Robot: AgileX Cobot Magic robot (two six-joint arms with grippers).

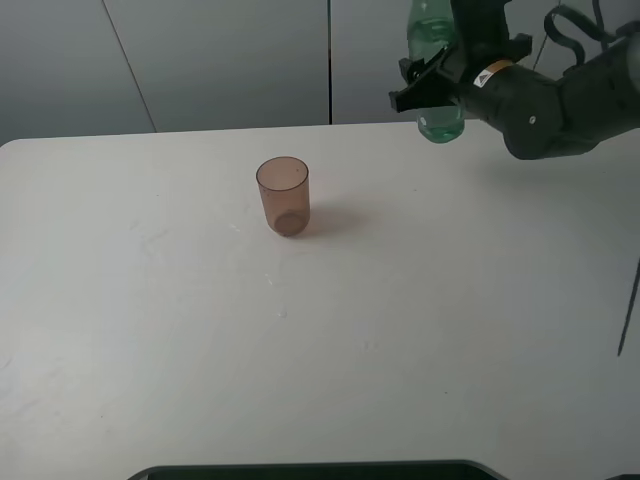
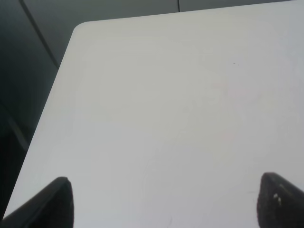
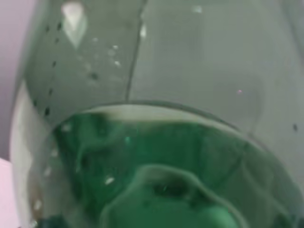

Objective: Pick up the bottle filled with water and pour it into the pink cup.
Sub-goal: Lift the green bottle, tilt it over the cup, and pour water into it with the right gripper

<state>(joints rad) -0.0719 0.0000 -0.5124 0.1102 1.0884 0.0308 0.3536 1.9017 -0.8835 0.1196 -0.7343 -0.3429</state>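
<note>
Now | right pincer (image 1: 428,88) clenched on bottle (image 1: 441,124), aloft | left pincer (image 2: 166,204) spread | pink cup (image 1: 283,195) upright

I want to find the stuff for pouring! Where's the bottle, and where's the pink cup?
the bottle (image 1: 441,124): exterior high view, on its rounded green bottom end.
the pink cup (image 1: 283,196): exterior high view, on the middle of its side.

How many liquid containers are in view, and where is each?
2. A small translucent brownish-pink plastic cup stands on the white table, left of centre. A tall transparent green-tinted bottle hangs above the table's far right, clamped in the right gripper. None looks hidden.
</note>
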